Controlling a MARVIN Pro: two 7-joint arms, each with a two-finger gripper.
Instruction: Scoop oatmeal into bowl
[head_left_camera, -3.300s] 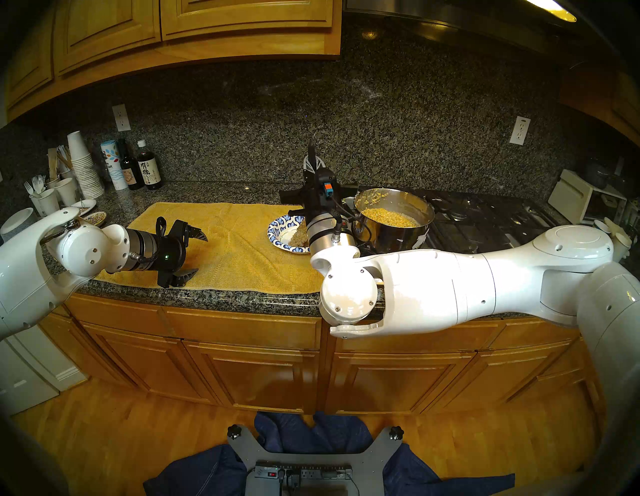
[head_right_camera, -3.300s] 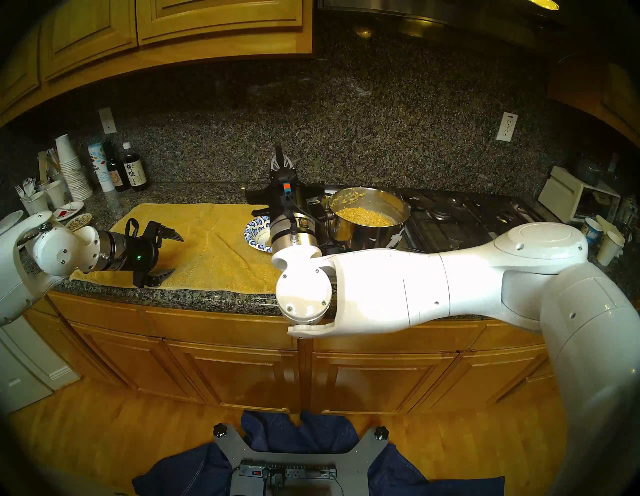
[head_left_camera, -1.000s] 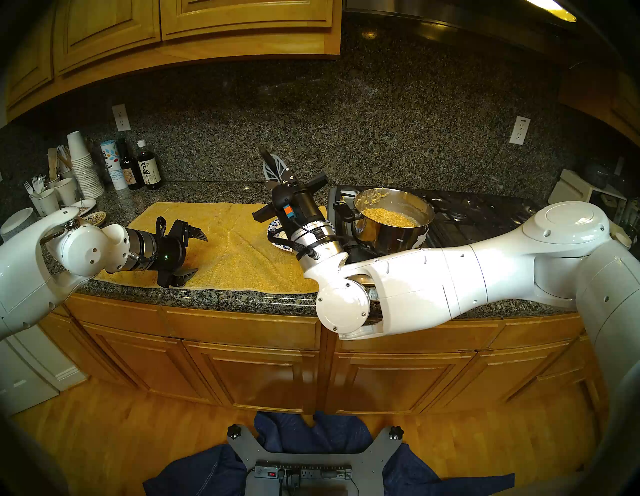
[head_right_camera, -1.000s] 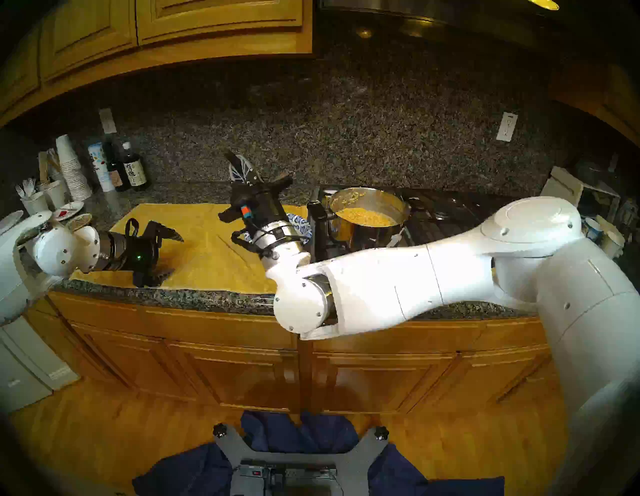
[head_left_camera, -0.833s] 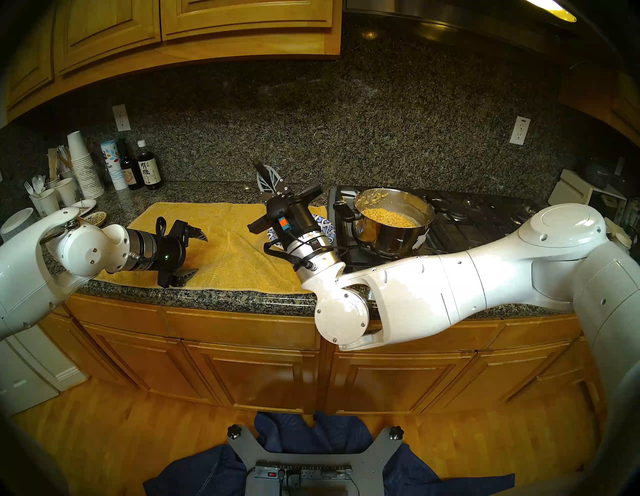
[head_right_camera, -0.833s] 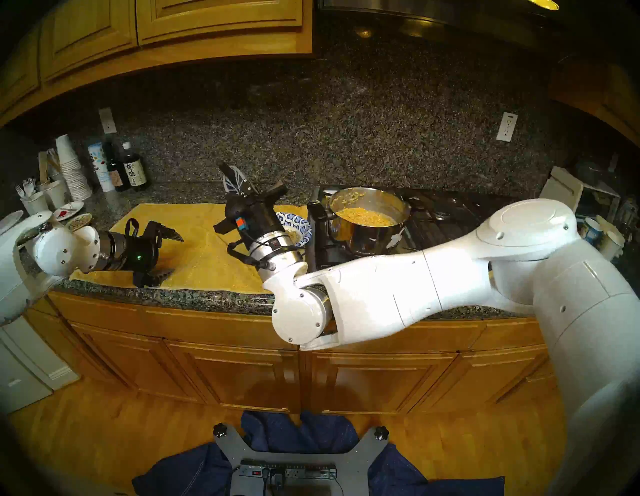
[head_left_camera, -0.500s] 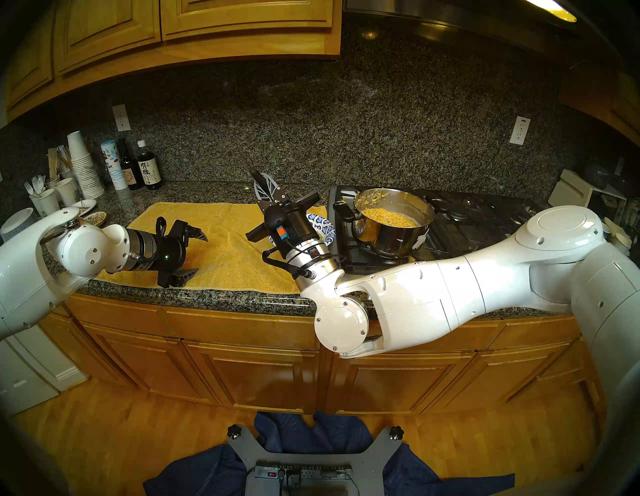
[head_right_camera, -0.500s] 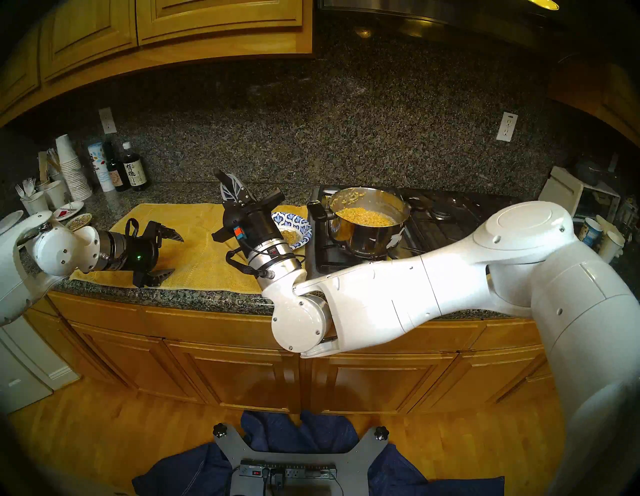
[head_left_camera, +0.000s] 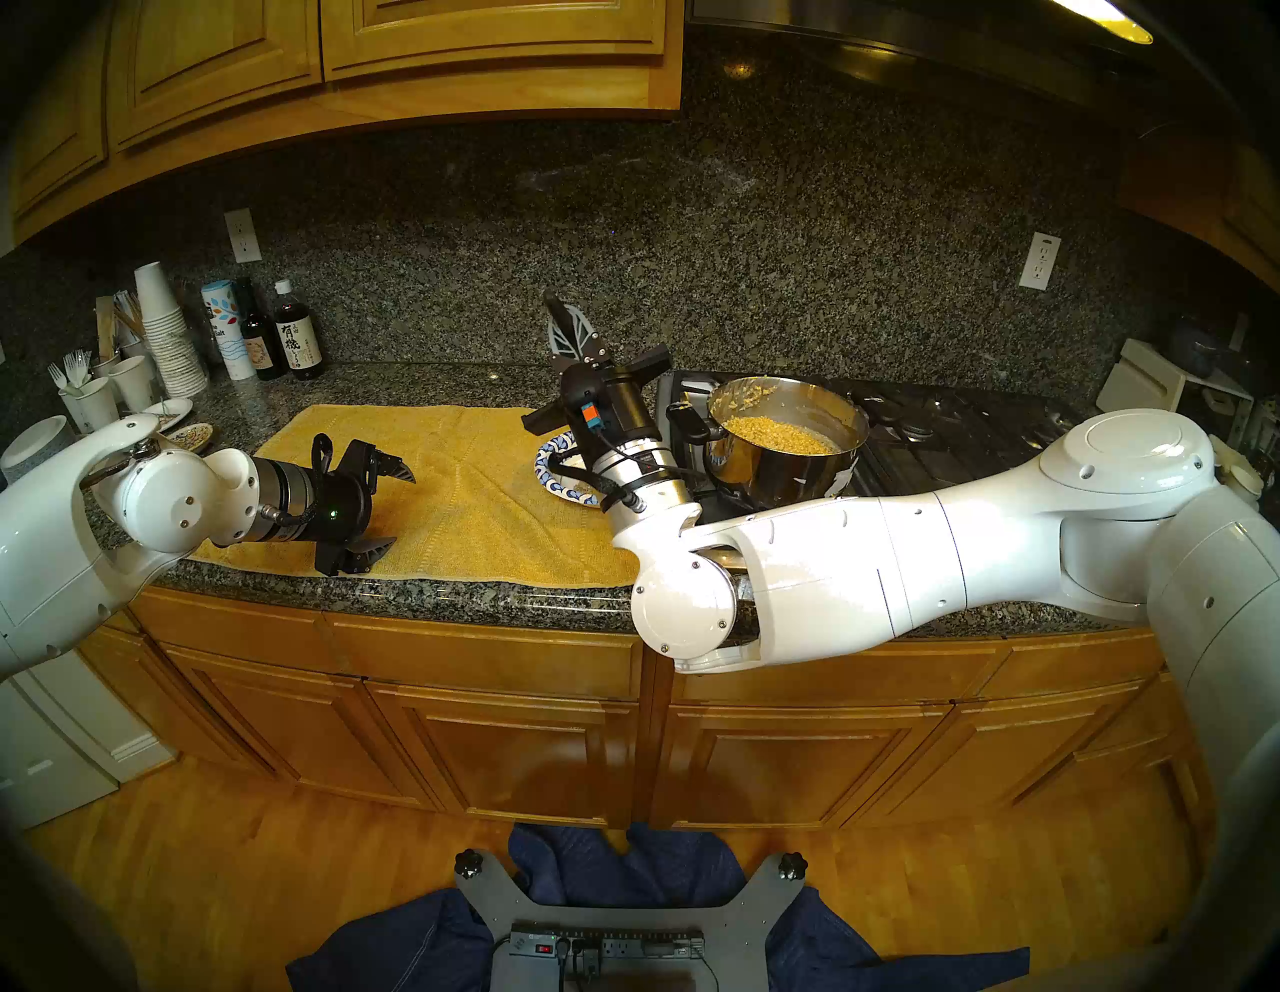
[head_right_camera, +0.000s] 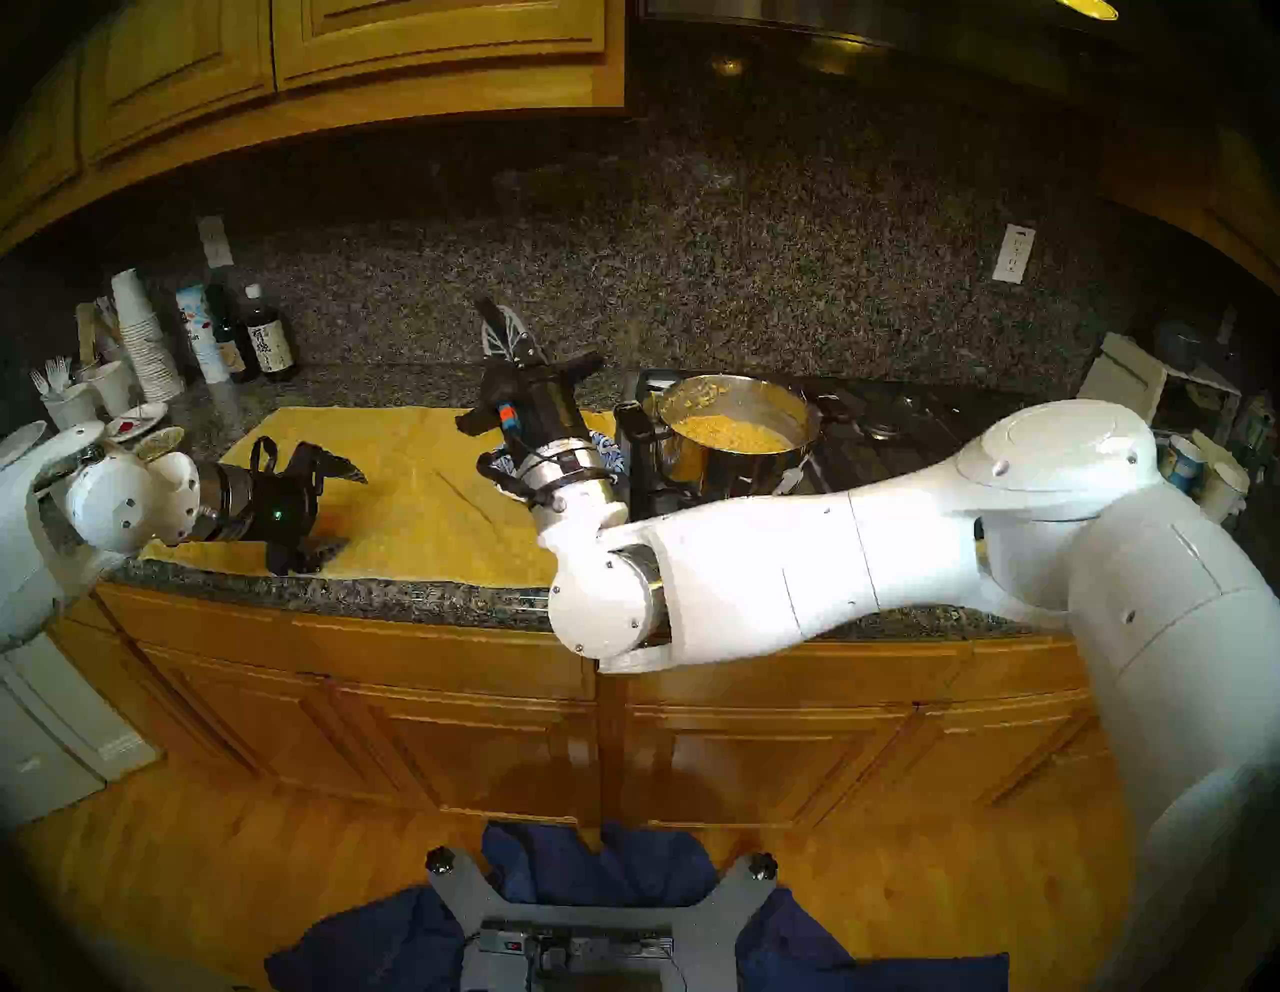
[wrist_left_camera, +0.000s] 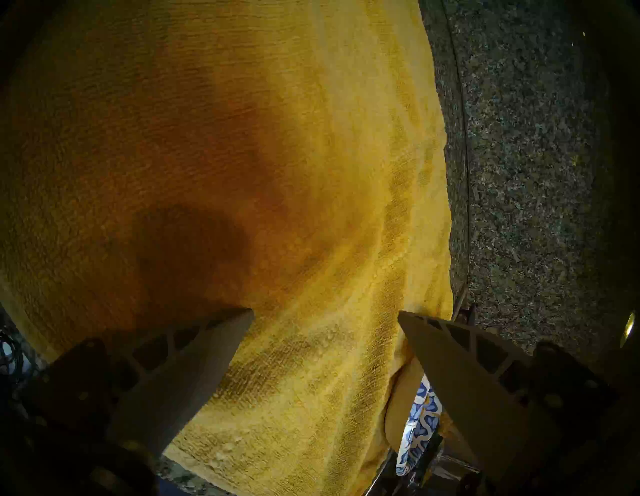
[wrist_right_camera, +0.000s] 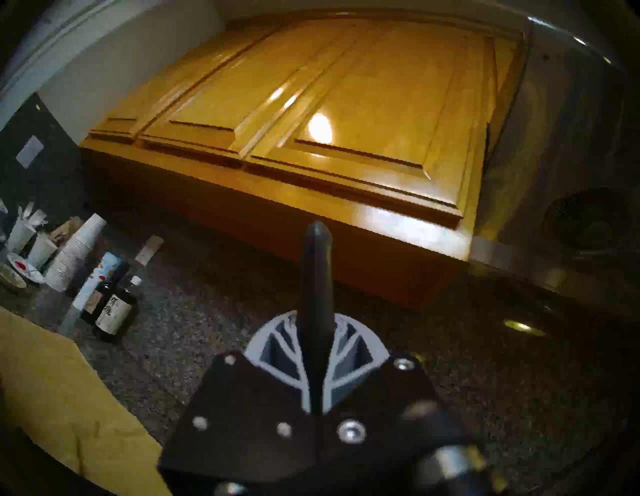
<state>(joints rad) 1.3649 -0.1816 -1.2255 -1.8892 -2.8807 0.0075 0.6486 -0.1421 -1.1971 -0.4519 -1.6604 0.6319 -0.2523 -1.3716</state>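
Observation:
The oatmeal (head_left_camera: 779, 433) (head_right_camera: 727, 431) fills a steel pot (head_left_camera: 796, 471) on the stove. Left of the pot, the blue-and-white paper bowl (head_left_camera: 547, 474) (wrist_left_camera: 417, 426) sits on a yellow towel (head_left_camera: 471, 512), mostly hidden behind my right wrist. My right gripper (head_left_camera: 564, 325) (wrist_right_camera: 317, 318) tilts up and left above the bowl, shut on a black utensil handle (wrist_right_camera: 316, 277); the utensil's working end is hidden. My left gripper (head_left_camera: 404, 509) (wrist_left_camera: 325, 311) hangs open and empty over the towel's left part, well apart from the bowl.
Stacked paper cups (head_left_camera: 163, 332), bottles (head_left_camera: 298, 343) and small plates (head_left_camera: 187, 433) crowd the back left of the counter. The gas stove (head_left_camera: 956, 429) lies right of the towel. Wall cabinets (wrist_right_camera: 329, 121) hang overhead. The counter's front edge (head_left_camera: 415, 596) runs below both arms.
My right gripper, with the handle, dipped left and down, partly off the bowl, then swung back up and to the right, again covering most of the bowl. The left arm has not moved.

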